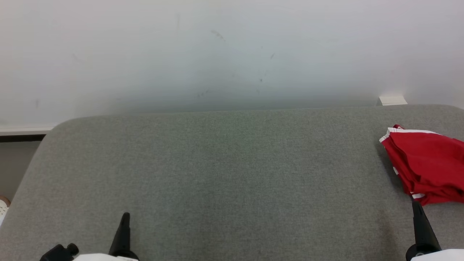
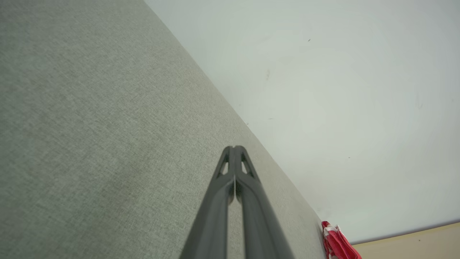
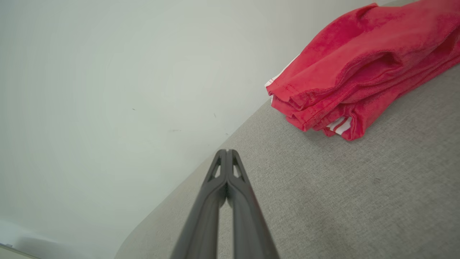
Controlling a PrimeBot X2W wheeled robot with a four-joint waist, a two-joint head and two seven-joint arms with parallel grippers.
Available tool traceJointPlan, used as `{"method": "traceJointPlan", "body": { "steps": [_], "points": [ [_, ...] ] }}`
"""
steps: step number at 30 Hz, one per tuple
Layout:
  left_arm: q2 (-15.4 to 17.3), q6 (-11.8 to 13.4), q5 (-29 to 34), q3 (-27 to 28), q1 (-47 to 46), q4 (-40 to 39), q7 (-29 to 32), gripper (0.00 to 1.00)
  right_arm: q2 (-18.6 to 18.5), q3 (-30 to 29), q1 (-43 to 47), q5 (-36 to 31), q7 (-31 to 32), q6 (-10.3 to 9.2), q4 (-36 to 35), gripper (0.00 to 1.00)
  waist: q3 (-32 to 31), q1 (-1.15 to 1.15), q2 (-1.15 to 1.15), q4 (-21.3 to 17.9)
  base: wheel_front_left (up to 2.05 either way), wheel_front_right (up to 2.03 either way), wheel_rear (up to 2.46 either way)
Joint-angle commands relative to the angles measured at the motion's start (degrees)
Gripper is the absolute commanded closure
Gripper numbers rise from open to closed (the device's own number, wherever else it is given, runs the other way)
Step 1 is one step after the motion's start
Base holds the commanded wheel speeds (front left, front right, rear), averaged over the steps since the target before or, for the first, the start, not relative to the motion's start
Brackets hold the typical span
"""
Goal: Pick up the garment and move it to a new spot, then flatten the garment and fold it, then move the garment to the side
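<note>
The counter (image 1: 232,174) offers open room across its middle and left. A folded red garment (image 1: 427,163) sits at the right edge, just ahead of the right pincer (image 1: 416,204), barring that side. A white wall (image 1: 232,54) closes the back.

This is looking like a plain indoor work room, bare in the manner of a lab or test space. A wide grey fabric-covered surface with rounded corners (image 1: 217,174) is spreading out from 6 o'clock. A matt white painted wall (image 1: 108,54) is rising behind it at 12 o'clock, carrying faint dark scuff marks (image 1: 217,34). A dark skirting strip (image 1: 21,137) is running along the wall's foot at 9 o'clock, and a folded red garment with white stripes (image 1: 424,163) is lying at 3 o'clock.
</note>
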Motion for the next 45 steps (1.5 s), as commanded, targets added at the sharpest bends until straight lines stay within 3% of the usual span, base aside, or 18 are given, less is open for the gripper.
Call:
{"method": "traceJointPlan", "body": {
  "steps": [1,45],
  "points": [
    [0.3,-0.3,-2.1,0.4,-1.4,-0.7,0.4,1.0,-0.1,-0.6,-1.5,1.6,0.5,-0.05,-0.4,1.0,0.0,0.0,0.0,0.1,0.0,0.0,0.0],
    [0.5,-1.5,-26.4,3.5,-3.1,-0.9,6.8,1.0,2.6,-4.2,-3.3,22.1,7.0,-0.08,0.6,1.0,0.4,0.0,0.0,1.8,0.0,0.0,0.0]
  ]
}}
